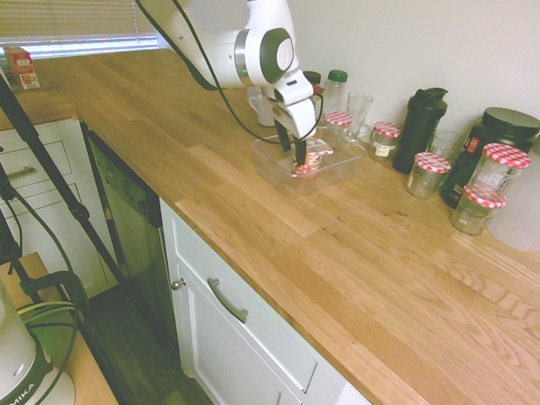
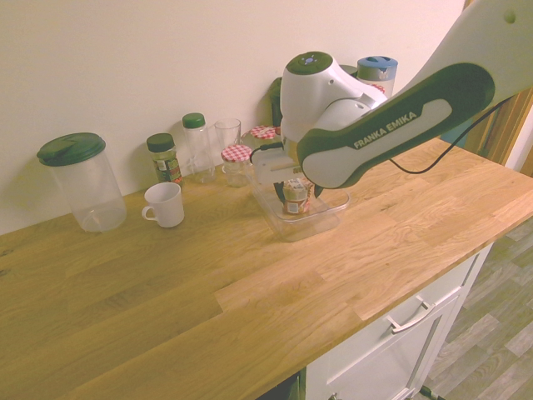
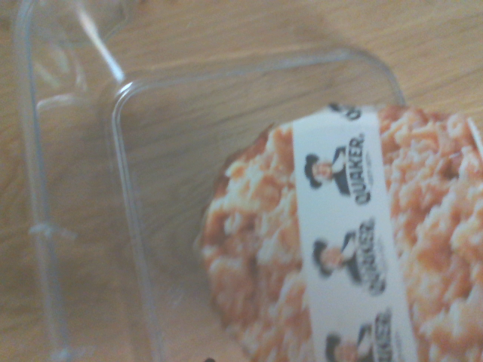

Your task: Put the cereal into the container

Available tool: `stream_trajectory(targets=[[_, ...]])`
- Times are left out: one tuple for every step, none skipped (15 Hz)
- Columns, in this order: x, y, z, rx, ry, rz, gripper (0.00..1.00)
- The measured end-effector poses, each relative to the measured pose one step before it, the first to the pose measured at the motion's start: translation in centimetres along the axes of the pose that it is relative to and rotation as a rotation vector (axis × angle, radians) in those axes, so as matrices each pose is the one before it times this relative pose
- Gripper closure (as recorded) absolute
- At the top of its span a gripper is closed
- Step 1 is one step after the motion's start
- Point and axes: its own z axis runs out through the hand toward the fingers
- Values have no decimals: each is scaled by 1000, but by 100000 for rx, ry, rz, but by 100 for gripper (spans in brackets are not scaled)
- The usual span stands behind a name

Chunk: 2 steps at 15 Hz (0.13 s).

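The cereal [image 1: 312, 157] is a small cup with a brown cereal picture on its lid. It stands upright inside the container [image 1: 270, 165], a clear shallow tub on the wooden counter. My gripper [image 1: 292, 147] reaches straight down into the tub, its dark fingers [image 1: 299, 154] apart and close beside the cup. From the other side, the cereal [image 2: 294, 197] sits in the container [image 2: 312, 228] under the arm's head, which hides most of the fingers. Up close, the lid of the cereal [image 3: 339, 249] fills the lower right of the wrist view within the container [image 3: 128, 226] wall.
Glass jars with red-checked lids [image 1: 432, 173] and a black shaker bottle [image 1: 422, 118] stand behind and to the right of the tub by the wall. A white mug [image 2: 164, 204], a tall glass [image 2: 226, 137] and a large lidded jug [image 2: 83, 183] stand along the wall.
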Motion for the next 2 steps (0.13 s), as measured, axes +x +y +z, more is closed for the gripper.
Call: stream_trajectory(targets=[[150, 650, -982, 70, -4375, -396, 0], [247, 765, -1275, 1043, -881, 499, 0]])
